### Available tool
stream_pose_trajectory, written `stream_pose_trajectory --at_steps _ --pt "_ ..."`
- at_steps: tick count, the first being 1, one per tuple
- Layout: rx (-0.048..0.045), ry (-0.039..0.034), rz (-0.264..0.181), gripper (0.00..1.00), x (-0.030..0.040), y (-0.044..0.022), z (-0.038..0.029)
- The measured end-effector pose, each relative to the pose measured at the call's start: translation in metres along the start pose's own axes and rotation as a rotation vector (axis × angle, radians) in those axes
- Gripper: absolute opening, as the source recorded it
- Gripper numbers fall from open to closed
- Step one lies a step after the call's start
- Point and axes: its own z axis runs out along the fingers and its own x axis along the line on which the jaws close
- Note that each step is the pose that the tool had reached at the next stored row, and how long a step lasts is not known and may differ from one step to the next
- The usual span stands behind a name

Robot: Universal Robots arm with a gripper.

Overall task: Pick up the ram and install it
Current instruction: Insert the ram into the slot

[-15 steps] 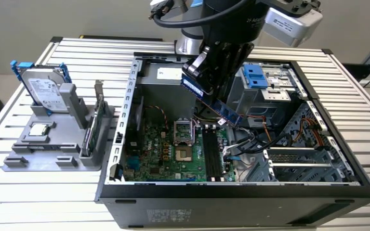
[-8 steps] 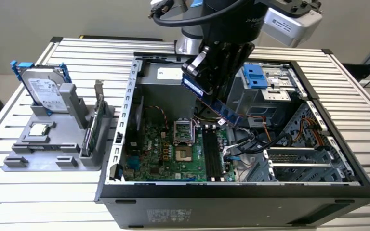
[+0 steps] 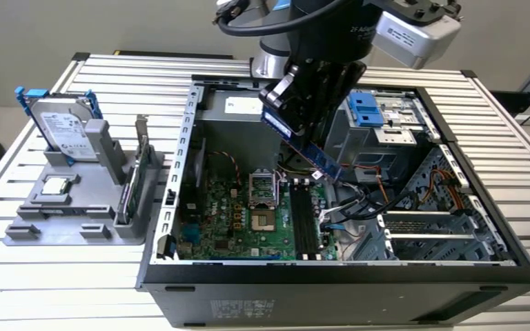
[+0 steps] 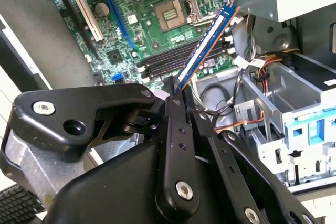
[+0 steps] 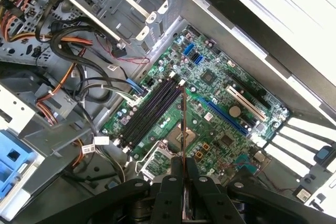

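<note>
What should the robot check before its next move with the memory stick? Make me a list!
1. Gripper holds the ram: ok, shut on the middle of it.
2. Black memory slots empty: ok.
3. Ram level with the slots: not ok, it hangs tilted above the motherboard.
4. Slot latches open: cannot tell.
5. Cables clear of the slots: cannot tell, they lie close beside them.
</note>
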Motion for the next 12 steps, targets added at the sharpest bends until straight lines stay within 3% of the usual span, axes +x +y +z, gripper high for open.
stream_pose_trajectory --at_steps 12 --pt "0.0011 0.0008 0.055 0.00 0.0000 0.0000 0.0000"
